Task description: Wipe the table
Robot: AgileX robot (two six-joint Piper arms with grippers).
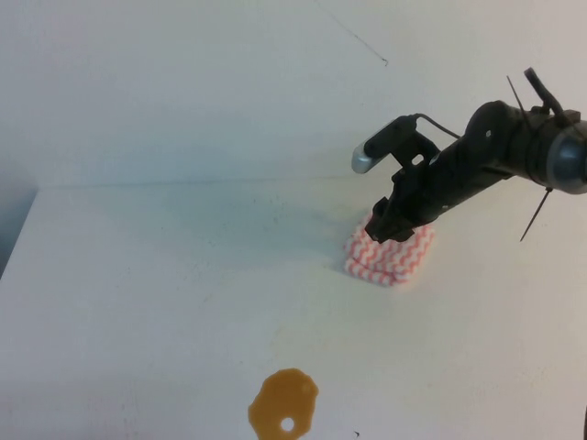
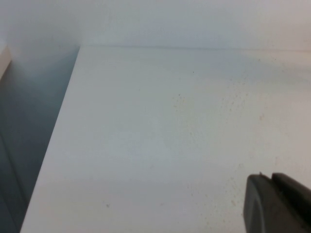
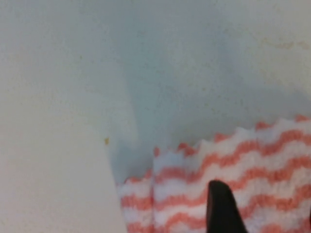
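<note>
high view: the folded red-and-white zigzag-striped cloth (image 1: 396,259) is found on the white table (image 1: 138,302), right of centre. the right gripper (image 1: 382,229) is set down on its far part. the amber, round-edged spill (image 1: 284,403) is noted near the table's front edge, well apart from the cloth. the cloth's outline is turned off the table's edges, with one corner pointed toward the front. its long axis cannot be settled, since the far part is covered.

left wrist view: only bare table and a dark piece of the left gripper (image 2: 278,206) are seen. its state cannot be told, and it is judged parked.

right wrist view: one dark finger (image 3: 221,208) is seen on the cloth's scalloped edge. the jaws are spread with cloth between them, and nothing is pinched.

risks, as judgement: if only the top layer is caught, the fold may open or drag. if nothing is caught, the cloth may be left behind. the spill may be smeared over the front edge.
</note>
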